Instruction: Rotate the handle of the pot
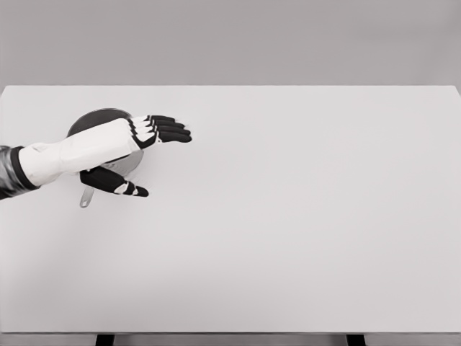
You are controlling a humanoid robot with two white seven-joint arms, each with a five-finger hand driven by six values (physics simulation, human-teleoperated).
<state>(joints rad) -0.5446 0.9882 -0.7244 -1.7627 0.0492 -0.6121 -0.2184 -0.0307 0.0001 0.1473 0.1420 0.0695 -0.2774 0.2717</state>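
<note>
Head view shows a white table (302, 238) filling most of the picture, its far edge running straight across under a grey backdrop and two dark legs showing below its near edge. One white arm comes in from the left edge, so this is the left hand (140, 148), reaching out over the table's far left part. Its four dark fingers (171, 130) are stretched out flat and close together, pointing toward the right edge, while the thumb (119, 184) is held apart below them, toward the near edge; the hand is relaxed and grasps nothing. The pot (97, 119) sits on the table beneath the wrist and palm, near the far left corner, mostly covered by the arm, with only a dark part showing above the arm and a grey part between palm and thumb. Its grey handle (86, 198) sticks out toward the near edge, just beside the thumb; whether they touch cannot be told.
</note>
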